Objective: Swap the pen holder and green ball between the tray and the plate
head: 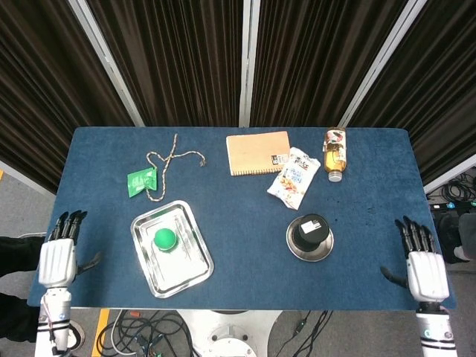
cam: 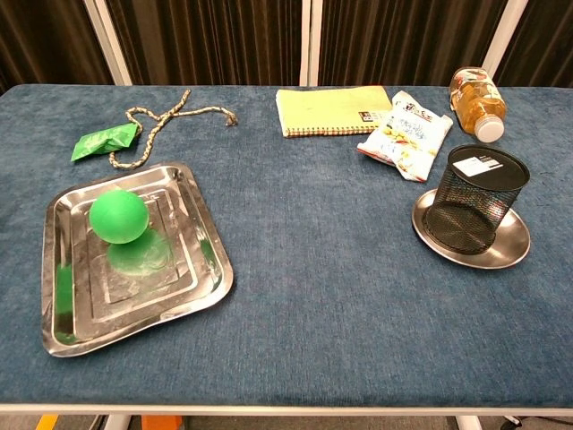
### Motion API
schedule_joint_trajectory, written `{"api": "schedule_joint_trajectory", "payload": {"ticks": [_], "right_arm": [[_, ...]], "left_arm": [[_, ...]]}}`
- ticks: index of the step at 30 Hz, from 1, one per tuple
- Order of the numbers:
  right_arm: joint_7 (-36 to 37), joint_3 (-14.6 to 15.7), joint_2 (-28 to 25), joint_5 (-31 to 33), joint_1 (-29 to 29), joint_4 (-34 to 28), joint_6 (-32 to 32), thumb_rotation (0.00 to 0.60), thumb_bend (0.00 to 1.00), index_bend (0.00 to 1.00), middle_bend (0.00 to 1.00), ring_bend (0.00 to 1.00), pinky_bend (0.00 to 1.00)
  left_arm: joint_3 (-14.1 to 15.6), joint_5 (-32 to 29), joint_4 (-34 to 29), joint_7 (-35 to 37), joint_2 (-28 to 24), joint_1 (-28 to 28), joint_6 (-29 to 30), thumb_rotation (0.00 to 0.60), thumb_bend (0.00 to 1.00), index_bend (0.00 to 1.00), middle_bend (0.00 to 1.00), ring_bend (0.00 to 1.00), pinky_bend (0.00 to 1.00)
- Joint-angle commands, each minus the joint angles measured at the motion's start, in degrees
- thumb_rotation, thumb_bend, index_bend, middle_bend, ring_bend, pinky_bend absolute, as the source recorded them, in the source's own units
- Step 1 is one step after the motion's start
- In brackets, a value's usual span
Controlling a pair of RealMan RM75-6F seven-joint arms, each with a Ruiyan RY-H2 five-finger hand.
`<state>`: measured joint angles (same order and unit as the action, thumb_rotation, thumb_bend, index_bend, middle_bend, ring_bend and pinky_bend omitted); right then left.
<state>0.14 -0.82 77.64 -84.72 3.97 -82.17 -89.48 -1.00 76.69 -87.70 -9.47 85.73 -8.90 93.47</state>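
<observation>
The green ball (head: pixel 164 238) (cam: pixel 118 216) lies loose in the square metal tray (head: pixel 190 262) (cam: pixel 199 279) at the front left of the table. The black mesh pen holder (head: pixel 310 230) (cam: pixel 474 199) stands upside down on the round metal plate (head: pixel 293 248) (cam: pixel 510 251) at the front right. My left hand (head: pixel 58 256) hangs over the table's front left corner, fingers apart, holding nothing. My right hand (head: pixel 421 266) is over the front right corner, fingers spread and empty. Neither hand appears in the chest view.
At the back lie a tan notebook (head: pixel 257 152), a snack packet (head: pixel 294 177) and a bottle (head: pixel 335 154) on its side. A rope (head: pixel 167 165) and a green sachet (head: pixel 140 181) lie behind the tray.
</observation>
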Motion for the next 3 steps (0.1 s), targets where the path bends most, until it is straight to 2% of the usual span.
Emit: {"api": "schedule_joint_trajectory", "payload": {"ticks": [1,3], "right_arm": [[2.14,1.73,4.81,0.76,-2.15,6.67,1.25,0.6,0.05,0.0,0.0,0.0,0.0],[2.64,1.17,5.32,0.6,-2.13,7.73,1.05,0.6,0.05,0.0,0.0,0.0,0.0]], "left_arm": [[0.5,0.76,1.17,0.74,0.64,1.16,0.83,0.6,0.12,0.12,0.1,0.05,0.25],[0.55,1.25,1.46,1.5,0.79,1.87,1.12,0.6,0.12,0.12,0.1,0.05,0.24]]}}
